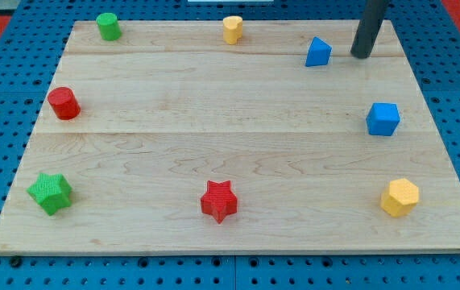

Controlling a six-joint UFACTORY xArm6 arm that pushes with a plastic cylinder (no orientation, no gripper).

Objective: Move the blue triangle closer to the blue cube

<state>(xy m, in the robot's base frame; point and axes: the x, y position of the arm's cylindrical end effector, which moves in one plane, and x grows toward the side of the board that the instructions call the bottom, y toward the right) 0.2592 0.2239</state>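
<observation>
The blue triangle (318,51) sits near the view's top right on the wooden board (213,153). The blue cube (383,119) lies below it and to the right, near the board's right edge. My tip (361,55) rests on the board just right of the blue triangle, a short gap apart, and above and a little left of the blue cube. The dark rod rises out of the view's top.
A green cylinder (108,26) and a yellow block (232,29) stand along the top edge. A red cylinder (64,103) is at the left. A green star (50,193), a red star (219,200) and a yellow hexagon block (399,197) lie along the bottom.
</observation>
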